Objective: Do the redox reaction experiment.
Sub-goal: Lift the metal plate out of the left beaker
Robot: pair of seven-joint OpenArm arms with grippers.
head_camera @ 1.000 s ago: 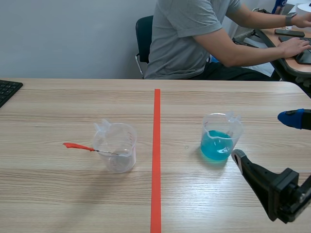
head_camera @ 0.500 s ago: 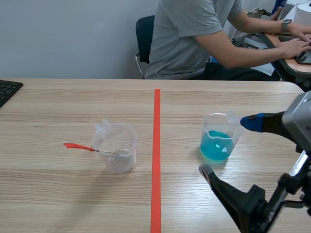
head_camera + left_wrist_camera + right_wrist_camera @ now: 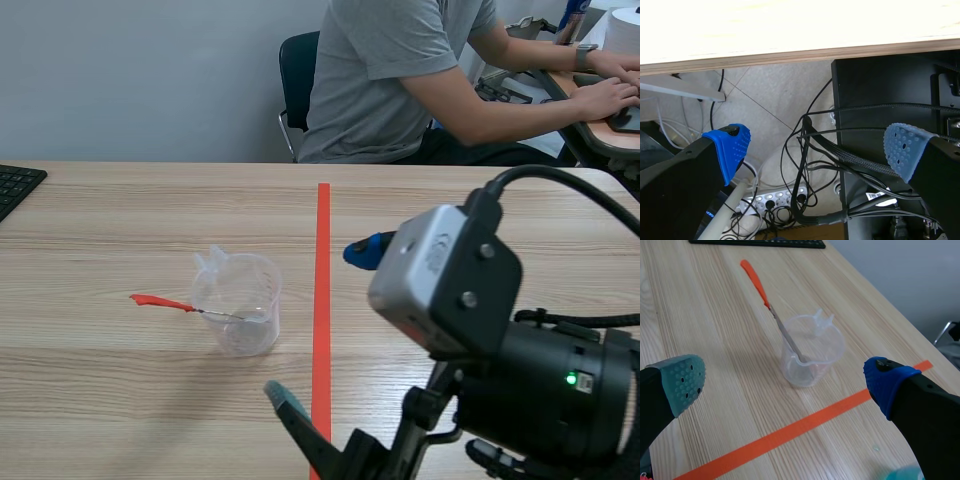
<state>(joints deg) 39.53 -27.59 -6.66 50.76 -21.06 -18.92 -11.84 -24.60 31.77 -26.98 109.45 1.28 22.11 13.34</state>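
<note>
A clear plastic beaker (image 3: pixel 238 303) stands left of the orange tape line, with an orange-handled spatula (image 3: pixel 160 301) leaning in it. My right gripper (image 3: pixel 322 325) is open above the tape line, just right of that beaker, and the right arm hides the beaker of blue liquid in the scene view. In the right wrist view the clear beaker (image 3: pixel 812 352) and spatula (image 3: pixel 754 282) lie ahead of the open right gripper (image 3: pixel 785 382), and a sliver of the blue beaker (image 3: pixel 905 474) shows under one finger. The left gripper (image 3: pixel 815 150) is open below the table edge, holding nothing.
A person (image 3: pixel 400 80) sits beyond the far edge of the table, hands at another desk. A black keyboard (image 3: pixel 15 185) lies at the far left. Under the table (image 3: pixel 790 30), the left wrist view shows cables and a power strip (image 3: pixel 775 202).
The right arm has swung left from the right edge across the front of the table, and it now covers the blue beaker. The clear beaker and spatula have not moved.
</note>
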